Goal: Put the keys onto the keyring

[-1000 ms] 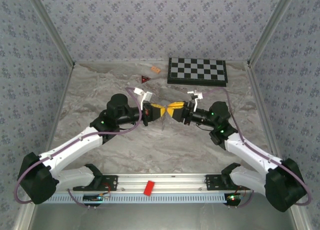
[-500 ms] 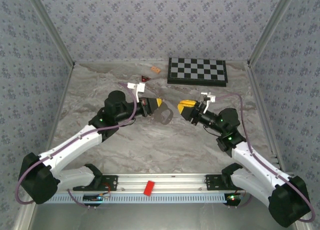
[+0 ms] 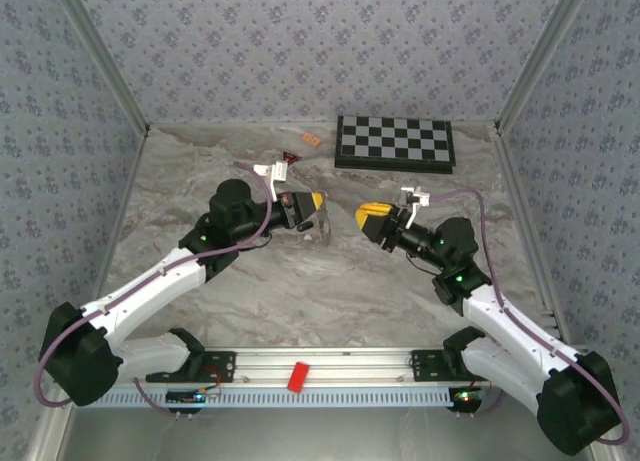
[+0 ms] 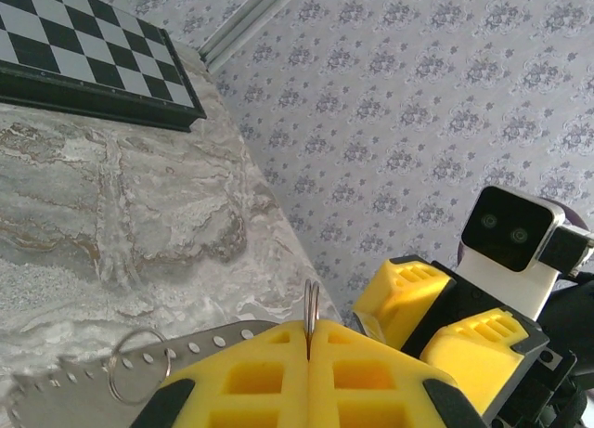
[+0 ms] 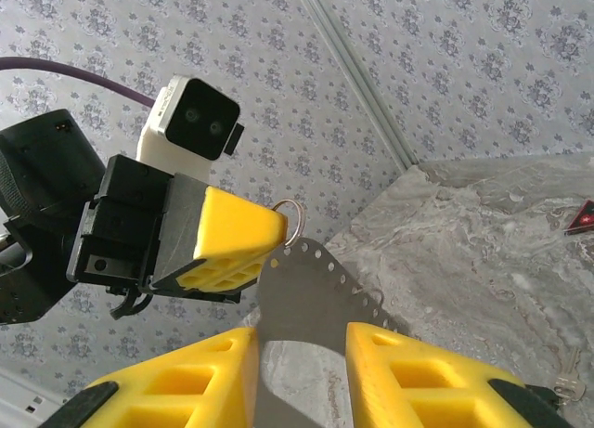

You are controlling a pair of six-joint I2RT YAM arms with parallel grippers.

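two arms face each other nose to nose over the marble desk (image 3: 300, 301). left claw (image 3: 312, 207) is pressed together, pinching the keyring (image 5: 311, 289) by its wire loop (image 4: 309, 312), up off the desk. right claw (image 3: 368, 218) is spread, nothing in it. the keyring sits straight ahead of the right claw, just apart: a pale silvery perforated strip, long axis hanging down from the loop.

Yellow foam pads on left gripper (image 3: 314, 204) and right gripper (image 3: 364, 217). White robot arms (image 3: 150, 286) with black joints, purple cable (image 5: 56, 68). Thin silvery wire keyring (image 4: 311, 303), silver perforated metal strip (image 5: 306, 293). Black-and-white checkered board (image 3: 394, 141). Grey-white veined marble tabletop (image 3: 300, 291). Pale grey-blue floral wallpaper walls (image 3: 300, 41). Small red triangle (image 3: 291, 158), small orange chip (image 3: 312, 139).
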